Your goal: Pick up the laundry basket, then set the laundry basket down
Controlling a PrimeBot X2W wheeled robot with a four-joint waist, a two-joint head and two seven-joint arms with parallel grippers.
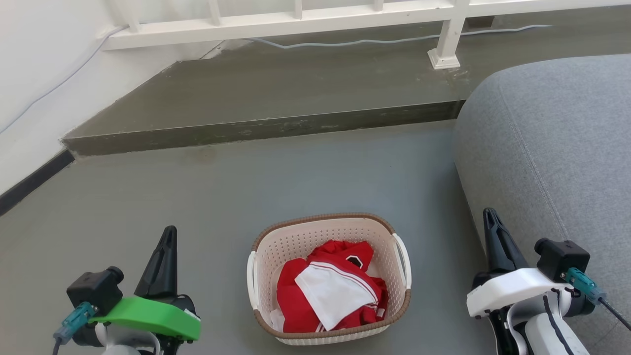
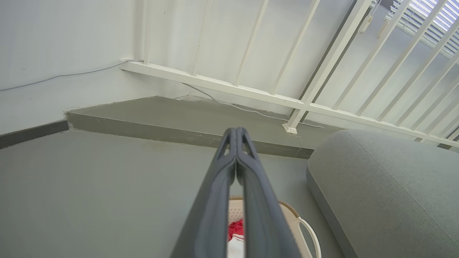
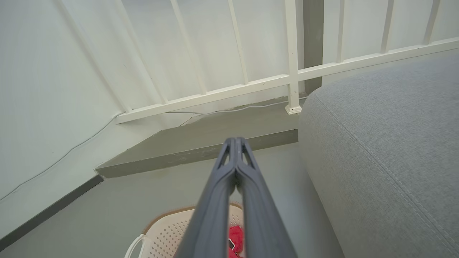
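From the head view, the laundry basket (image 1: 323, 217) sits on the floor (image 1: 197, 197) between the left pincer (image 1: 170, 230) and the right pincer (image 1: 489, 213), about equally near each. The left wrist view shows its fingers together, with the basket low and to the right. The right wrist view also shows its fingers together, with the basket low and to the left.

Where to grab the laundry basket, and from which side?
Likely its two white side handles: left handle for the left claw, right handle for the right claw, each from its own outer side. The laundry basket stands upright between the claws, and each handle bows out from its wall, leaving a gap. Both claws are shut; open first.
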